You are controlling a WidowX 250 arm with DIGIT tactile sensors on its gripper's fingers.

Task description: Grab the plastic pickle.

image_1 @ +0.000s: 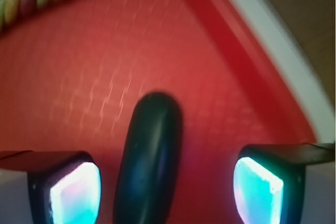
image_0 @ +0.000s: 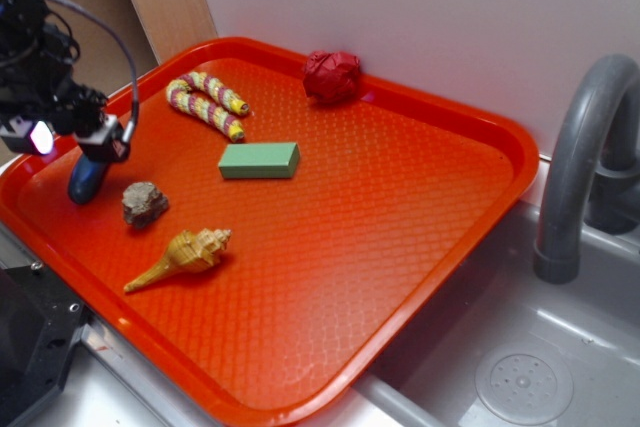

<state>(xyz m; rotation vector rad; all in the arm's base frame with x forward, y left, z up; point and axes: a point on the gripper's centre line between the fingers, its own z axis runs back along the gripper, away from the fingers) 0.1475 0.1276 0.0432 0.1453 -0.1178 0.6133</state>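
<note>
The plastic pickle [image_0: 86, 179], a dark blue-grey oblong, lies on the red tray [image_0: 400, 227] near its left edge. My gripper [image_0: 78, 139] hangs right above it and hides its upper end. In the wrist view the pickle [image_1: 149, 161] lies lengthwise between my two fingers, closer to the left fingertip [image_1: 76, 192] than to the right fingertip [image_1: 257, 190]. The jaws stand wide apart with gaps on both sides of the pickle, so my gripper [image_1: 165, 192] is open and touches nothing.
A brown rock [image_0: 144, 203] lies just right of the pickle, a tan seashell [image_0: 183, 257] in front of it. A striped yellow-pink worm [image_0: 207, 104], a green block [image_0: 259, 160] and a red crumpled ball [image_0: 333, 76] lie farther back. A sink with a grey faucet [image_0: 585, 157] is right of the tray.
</note>
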